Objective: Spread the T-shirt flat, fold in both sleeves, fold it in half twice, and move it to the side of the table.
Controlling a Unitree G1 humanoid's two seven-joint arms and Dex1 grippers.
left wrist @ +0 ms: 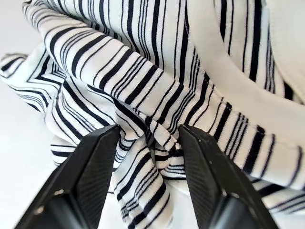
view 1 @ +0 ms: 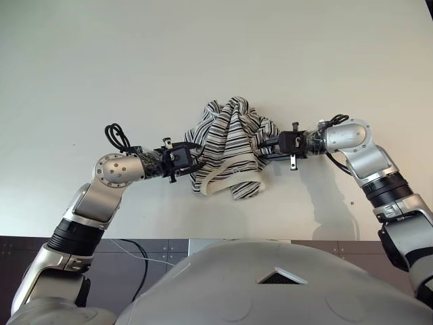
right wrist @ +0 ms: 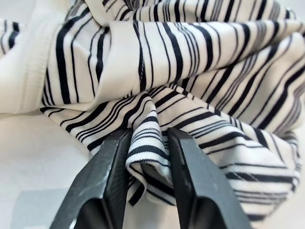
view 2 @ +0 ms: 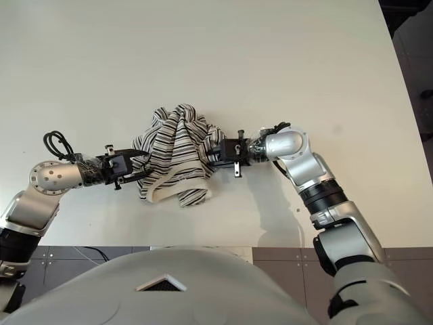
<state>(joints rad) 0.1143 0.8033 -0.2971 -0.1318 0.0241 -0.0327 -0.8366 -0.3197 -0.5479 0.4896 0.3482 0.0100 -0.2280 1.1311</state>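
The T-shirt (view 1: 230, 145) is white with black stripes; its band (left wrist: 224, 81) by the left pincer (left wrist: 148, 130) looks plain cream. The desk (view 1: 101, 61) is off-white.

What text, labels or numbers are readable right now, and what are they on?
None can be read.
T-shirt: black and white stripes only, no print or tag in sight.
Table: blank.
Left end effector and right end effector: no readable marks.
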